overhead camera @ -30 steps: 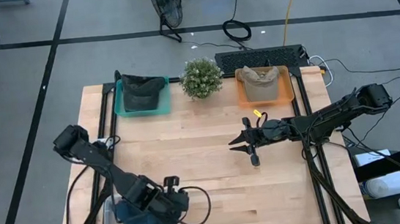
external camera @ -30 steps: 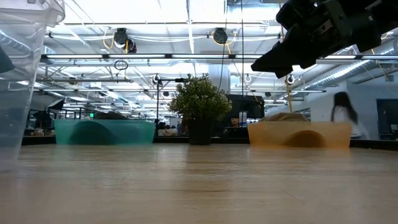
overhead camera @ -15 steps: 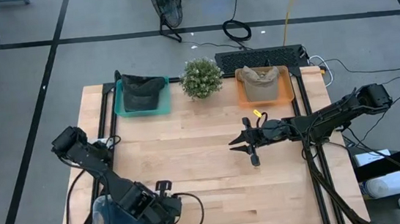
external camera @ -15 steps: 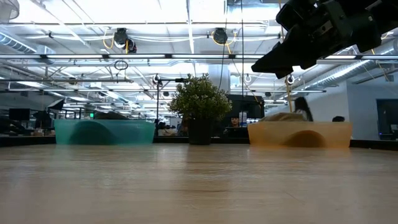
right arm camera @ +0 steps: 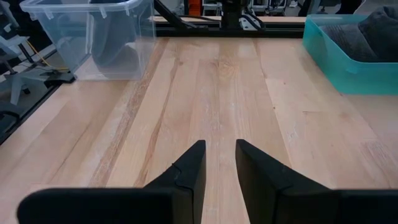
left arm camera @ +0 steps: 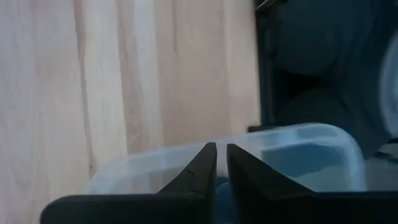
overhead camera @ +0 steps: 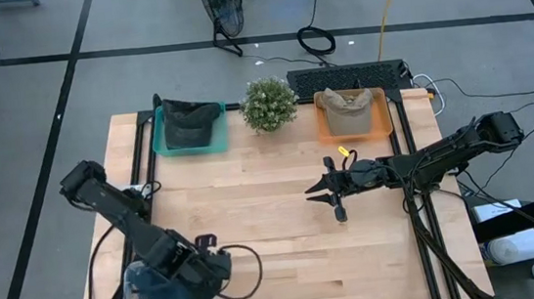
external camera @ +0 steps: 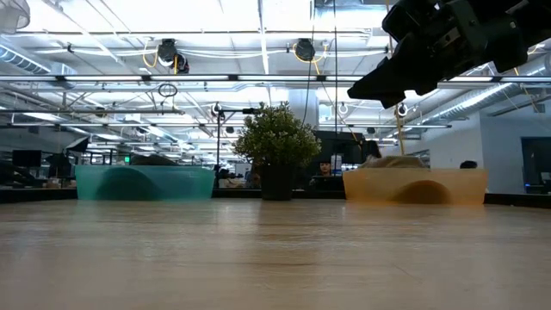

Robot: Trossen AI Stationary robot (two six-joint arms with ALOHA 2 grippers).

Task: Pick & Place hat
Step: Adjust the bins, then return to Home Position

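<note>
A dark blue hat (overhead camera: pixel 171 294) lies inside a clear plastic bin (overhead camera: pixel 134 280) at the front left corner of the worktop (overhead camera: pixel 275 227), and the left gripper (overhead camera: pixel 190 286) hangs right over that bin. In the left wrist view its two dark fingers (left arm camera: pixel 202 169) stand close together with only a thin slit between them, above the bin's rim (left arm camera: pixel 298 134); whether they pinch any of the hat cannot be told.

The right gripper (overhead camera: pixel 322 191) hovers above the middle of the worktop, right of centre, its fingers (right arm camera: pixel 189 163) a little apart and holding nothing (bare wood shows through the gap).

Along the back edge stand a teal tray (overhead camera: pixel 160 140) holding a dark grey hat (overhead camera: pixel 191 123), a small potted plant (overhead camera: pixel 268 103) near the middle, and an orange tray (overhead camera: pixel 381 124) with a tan hat (overhead camera: pixel 347 105) in it. In the low view the two trays and the plant line up across the far edge.
</note>
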